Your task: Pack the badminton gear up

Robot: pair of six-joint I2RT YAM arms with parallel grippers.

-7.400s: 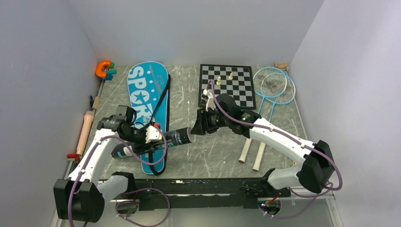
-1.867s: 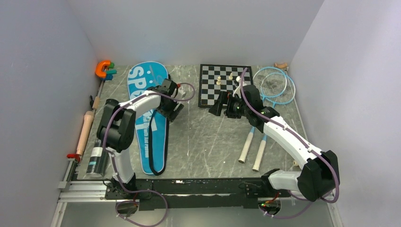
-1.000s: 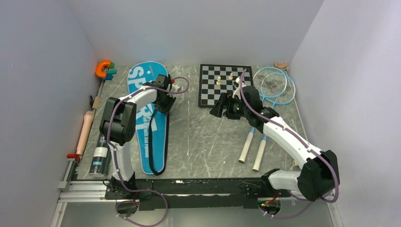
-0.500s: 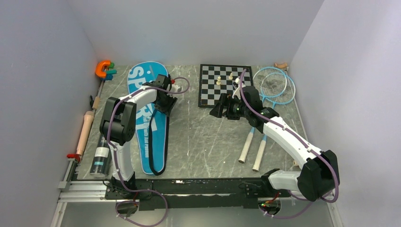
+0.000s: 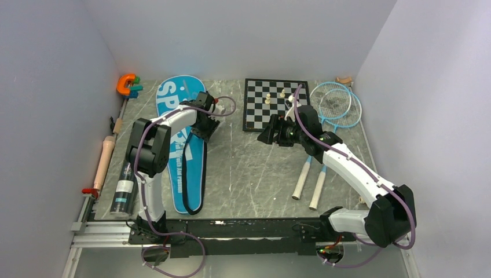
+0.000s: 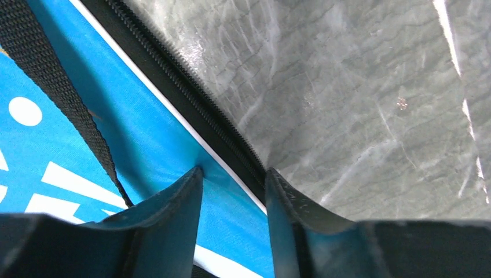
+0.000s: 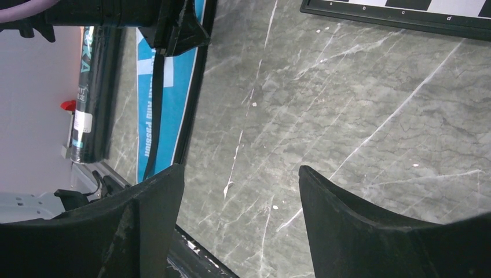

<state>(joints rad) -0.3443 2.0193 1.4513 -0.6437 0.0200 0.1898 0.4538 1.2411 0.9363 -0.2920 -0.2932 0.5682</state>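
Observation:
The blue "SPORT" bag point(image 5: 179, 147) lies flat at left centre. My left gripper point(image 5: 204, 126) is down on its right edge. In the left wrist view the left gripper point(image 6: 234, 171) is narrowly open, one finger on the blue fabric point(image 6: 133, 116) and the other by the black zipper point(image 6: 191, 98). The long black tube point(image 5: 123, 190) lies by the left rail. Two light-blue rackets point(image 5: 336, 107) lie at the right. My right gripper point(image 5: 263, 132) is wide open and empty over bare table, as the right wrist view point(image 7: 240, 171) shows. The shuttlecocks are out of view.
A chessboard point(image 5: 277, 104) with pieces sits at the back centre, close behind my right gripper. An orange clamp point(image 5: 127, 85) is in the back left corner. A wooden roller point(image 5: 104, 159) lies along the left wall. Walls close in three sides.
The tube, held by my left gripper earlier, now lies by the left rail. My left gripper moved onto the bag's right edge and shifted slightly right. The right arm drew back toward the chessboard.

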